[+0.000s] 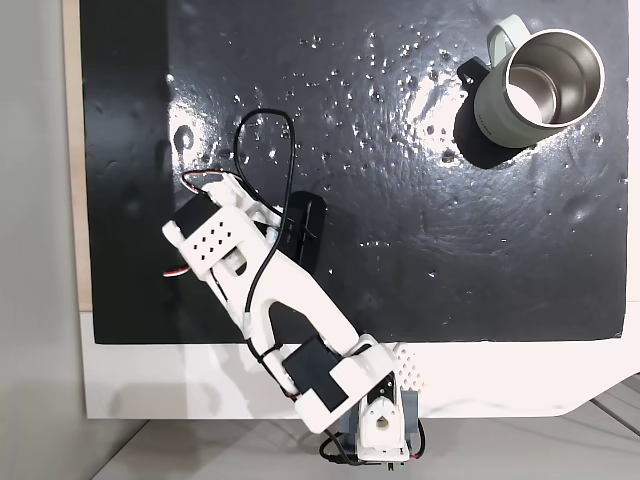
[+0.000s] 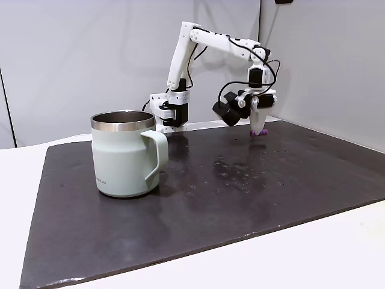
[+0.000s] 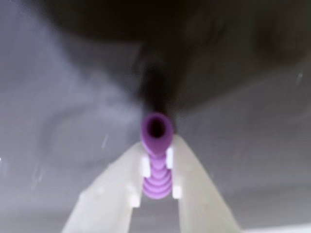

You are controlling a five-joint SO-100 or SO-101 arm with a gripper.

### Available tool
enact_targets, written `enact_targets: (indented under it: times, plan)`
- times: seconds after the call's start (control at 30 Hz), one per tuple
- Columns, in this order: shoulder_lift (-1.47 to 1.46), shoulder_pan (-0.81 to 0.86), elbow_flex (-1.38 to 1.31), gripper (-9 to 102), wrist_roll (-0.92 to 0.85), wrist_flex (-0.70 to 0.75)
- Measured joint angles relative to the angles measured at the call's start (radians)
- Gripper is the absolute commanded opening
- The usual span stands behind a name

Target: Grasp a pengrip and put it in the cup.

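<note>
Black mat; level pengrip in tool.

Even, bright overhead light in both fixed views. Specular glare speckles the black mat near its top edge. Cup throws a short, dark shadow leftward. Wrist view soft, blurred throughout; pengrip nearest to focus.

Open mat toward cup
</note>
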Motion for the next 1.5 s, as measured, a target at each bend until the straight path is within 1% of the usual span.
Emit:
enact_targets:
  times: [0.23, 0.4, 0.57, 0.7, 0.8, 1.2, 1.37, 1.5]
  plan:
    - [0.161, -0.015, -0.173, 0, -0.067, 0.138]
    - [0.322, -0.041, -0.179, 0, -0.190, 0.187]
    - [0.413, 0.018, -0.179, 0, -0.239, 0.238]
    - [0.446, 0.137, -0.179, 0, -0.288, 0.285]
    - [0.477, 0.261, -0.179, 0, -0.347, 0.305]
    - [0.578, 0.773, -0.179, 0, -0.658, 0.337]
    - [0.592, 0.963, -0.179, 0, -0.750, 0.276]
    - [0.592, 1.048, -0.179, 0, -0.776, 0.190]
